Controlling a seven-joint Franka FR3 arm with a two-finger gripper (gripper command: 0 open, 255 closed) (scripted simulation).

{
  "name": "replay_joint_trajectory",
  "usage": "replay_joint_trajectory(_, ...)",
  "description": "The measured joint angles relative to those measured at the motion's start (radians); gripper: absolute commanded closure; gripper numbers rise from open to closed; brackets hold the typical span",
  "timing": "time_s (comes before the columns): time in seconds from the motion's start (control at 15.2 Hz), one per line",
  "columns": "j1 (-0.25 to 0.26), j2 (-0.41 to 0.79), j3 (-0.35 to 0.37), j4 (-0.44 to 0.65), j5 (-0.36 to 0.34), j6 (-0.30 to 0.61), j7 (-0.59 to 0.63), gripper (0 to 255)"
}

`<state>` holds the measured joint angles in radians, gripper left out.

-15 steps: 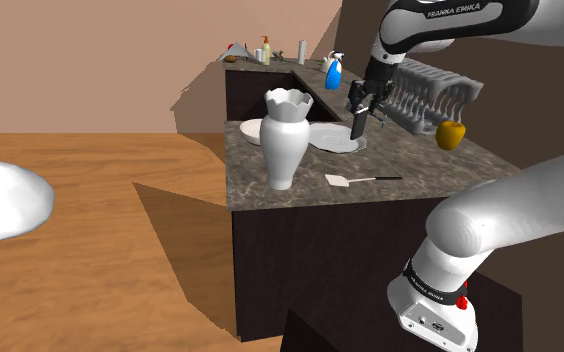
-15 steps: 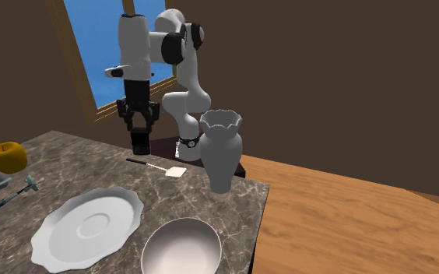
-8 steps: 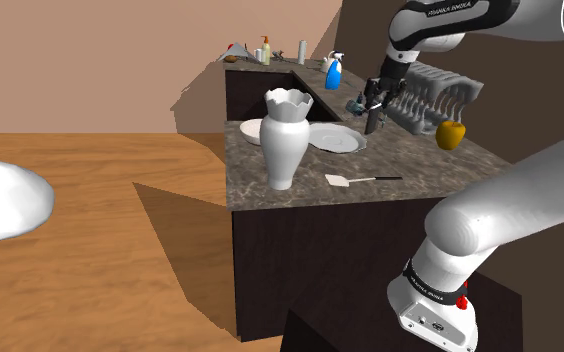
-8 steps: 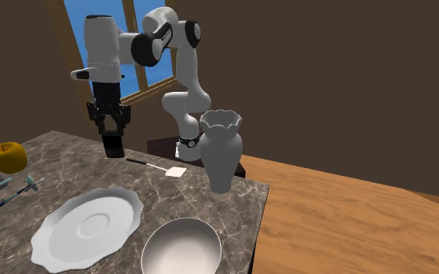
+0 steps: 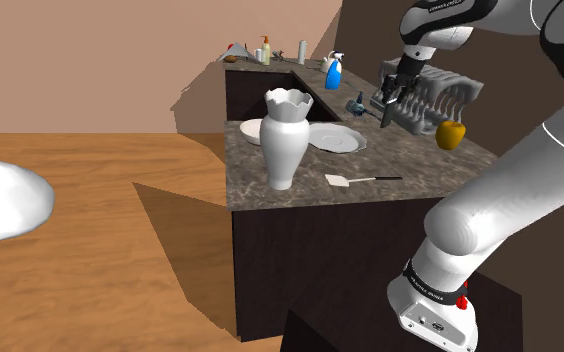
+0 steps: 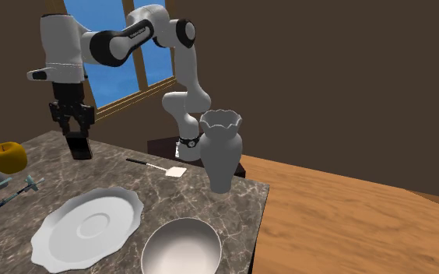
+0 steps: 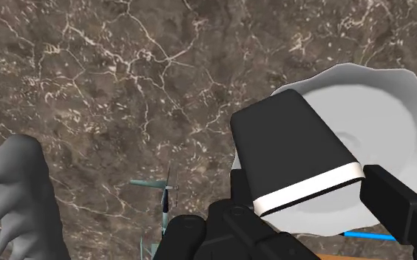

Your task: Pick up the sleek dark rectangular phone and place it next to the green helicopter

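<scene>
The gripper (image 6: 75, 135) is clenched on the dark phone (image 6: 79, 149), which hangs upright from it over the marble counter (image 6: 226, 191); under it lie the helicopter (image 7: 163, 193) and a white plate (image 7: 381, 103); a yellow fruit (image 6: 6, 156) is near.

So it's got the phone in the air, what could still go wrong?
The gripper clasps the phone by one end only, so it might slip or tilt while carried. The helicopter is small and sits between the rack and the plate. Lowering the phone there could knock the helicopter, or leave the phone resting partly on the plate's rim.
</scene>
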<state>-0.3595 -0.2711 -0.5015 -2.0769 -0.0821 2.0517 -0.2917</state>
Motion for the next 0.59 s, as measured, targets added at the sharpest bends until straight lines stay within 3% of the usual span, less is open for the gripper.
replay_joint_trajectory(0.4,-0.018,0.207,-0.118,0.199,0.135,-0.021,-0.189,255)
replay_joint_trajectory(0.59,-0.055,0.325,-0.164,0.32,0.227,-0.057,-0.293,255)
